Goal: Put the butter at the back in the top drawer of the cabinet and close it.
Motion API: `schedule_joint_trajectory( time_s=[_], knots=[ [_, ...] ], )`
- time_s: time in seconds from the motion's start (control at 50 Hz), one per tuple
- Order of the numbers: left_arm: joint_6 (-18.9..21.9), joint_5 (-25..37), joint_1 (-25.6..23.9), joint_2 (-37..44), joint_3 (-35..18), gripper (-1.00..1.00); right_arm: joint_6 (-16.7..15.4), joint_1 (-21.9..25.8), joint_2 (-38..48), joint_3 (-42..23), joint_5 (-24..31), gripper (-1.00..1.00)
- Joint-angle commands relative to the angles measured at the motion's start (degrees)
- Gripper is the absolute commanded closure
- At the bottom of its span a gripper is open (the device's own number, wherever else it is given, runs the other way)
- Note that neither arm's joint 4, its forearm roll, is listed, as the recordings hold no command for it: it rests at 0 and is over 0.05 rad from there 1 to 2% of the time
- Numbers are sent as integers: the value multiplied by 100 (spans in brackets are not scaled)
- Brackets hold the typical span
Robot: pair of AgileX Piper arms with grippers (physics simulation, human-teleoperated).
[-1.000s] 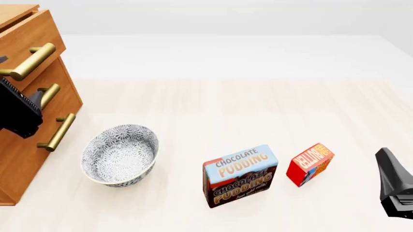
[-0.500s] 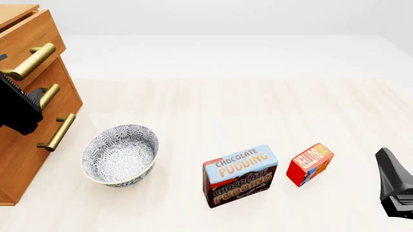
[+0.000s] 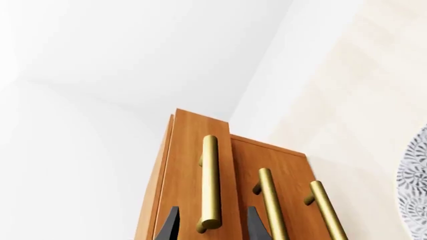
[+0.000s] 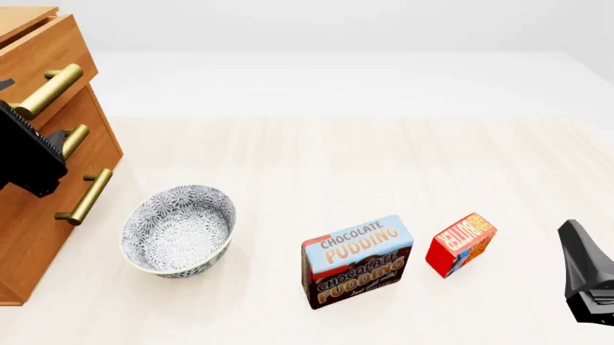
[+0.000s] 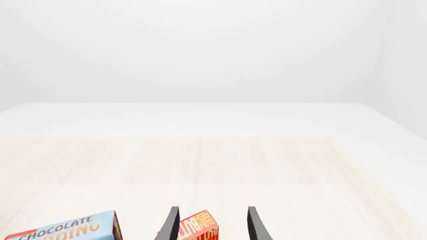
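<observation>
Left gripper (image 3: 210, 225) at the top drawer's brass handle (image 3: 209, 182); butter (image 4: 461, 243) on the table (image 4: 384, 158).

Left fingers spread either side of the handle, not clamped. The top drawer (image 4: 43, 54) of the cabinet (image 4: 39, 215) sits slightly out. The patterned bowl (image 4: 178, 230) holds nothing. The butter stands beside the Chocolate Pudding box (image 4: 357, 260). Right gripper (image 5: 210, 225) open, holding nothing.

Pale wood-grain table (image 4: 317, 165) is filling most of the front view, planks running away from the camera. Its far strip is showing plain white. White wall (image 4: 326, 25) is sitting behind it, featureless. Light is looking even and diffuse, objects casting only soft, faint shadows.
</observation>
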Motion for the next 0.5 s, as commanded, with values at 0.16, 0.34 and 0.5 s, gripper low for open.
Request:
schedule_joint_trajectory(
  time_s=[0.16, 0.34, 0.5],
  knots=[
    [-51, -79, 86, 118, 12, -100, 0, 0, 0, 0, 0, -100],
    [-58, -194, 117, 267, 26, -100, 0, 0, 0, 0, 0, -100],
    [-53, -255, 144, 372, -10, -100, 0, 0, 0, 0, 0, -100]
  ],
)
